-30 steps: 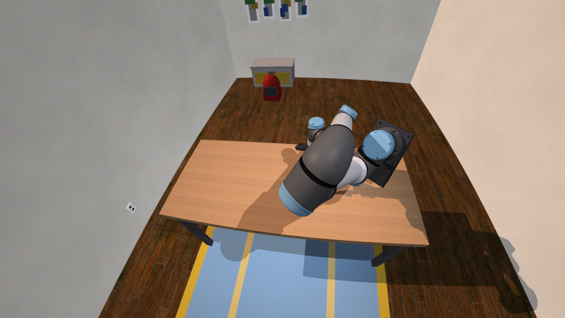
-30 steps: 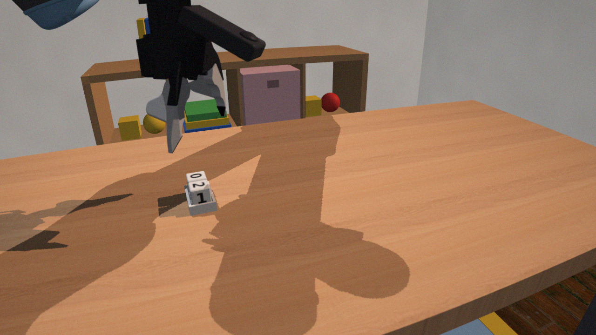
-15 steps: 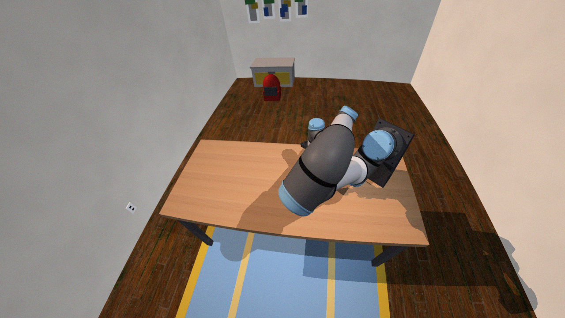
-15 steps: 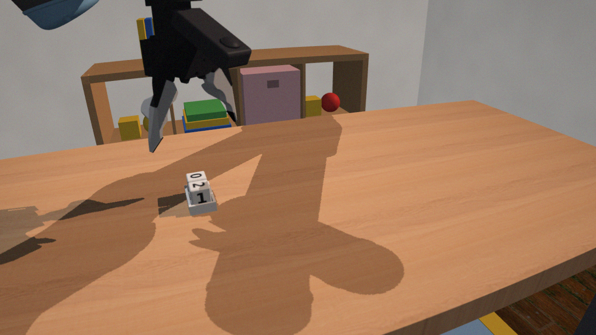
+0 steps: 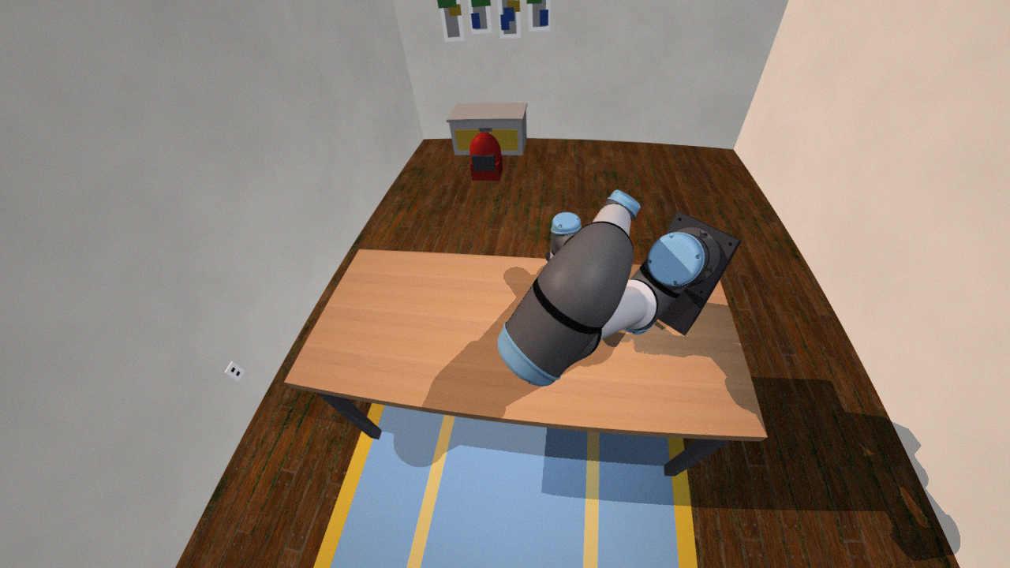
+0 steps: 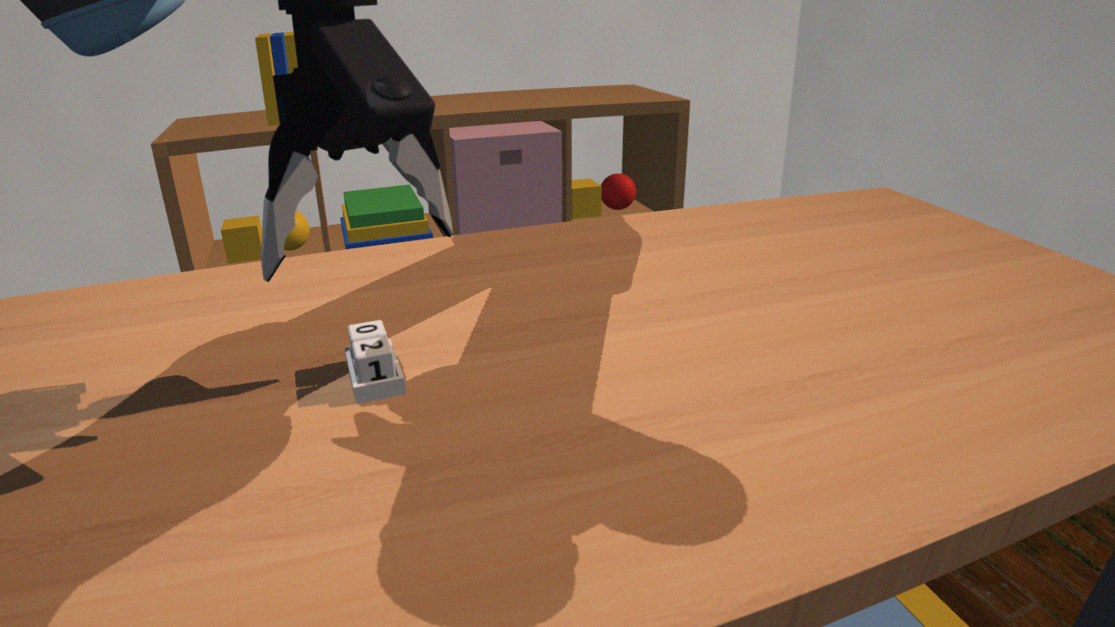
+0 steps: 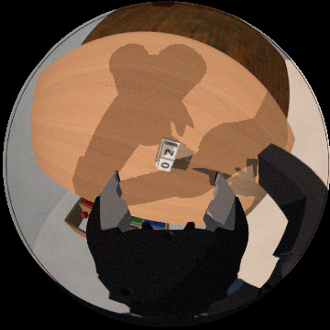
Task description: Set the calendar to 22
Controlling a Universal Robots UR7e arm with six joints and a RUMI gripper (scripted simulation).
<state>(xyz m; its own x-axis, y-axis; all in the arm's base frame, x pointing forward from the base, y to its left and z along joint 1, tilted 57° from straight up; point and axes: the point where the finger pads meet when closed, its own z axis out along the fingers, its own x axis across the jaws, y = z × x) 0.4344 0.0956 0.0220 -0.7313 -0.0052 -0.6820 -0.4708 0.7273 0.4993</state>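
gripper: black with grey fingers, released, fingers spread wide, nothing between them, hangs above the table, well apart from the cubes
tray: small, light grey, low walls, on the table, both cubes in it
cube with 0 on top: white, in tray, next to the other cube, far end in exterior view
cube with 2 on top: white, in tray, a 1 on its side facing the exterior camera
digits: 0 and 2 on the top faces, both lie sideways in exterior and wrist views
month's name: cannot read it in any view
arm: grey with light blue caps, reaches over the table, hides tray and cubes in top view
shadows: arm and gripper shadows across the table, around the tray
shelf: wooden, behind the table, holds a pink box, stacked green, yellow and blue blocks, red ball
backpack: red, on the floor, in front of a low cabinet

- The gripper, above and behind the tray in the exterior view, now stands turned.
- Its near fingertip sits further left of the tray, its far one further right.
- Their shadow shifts.
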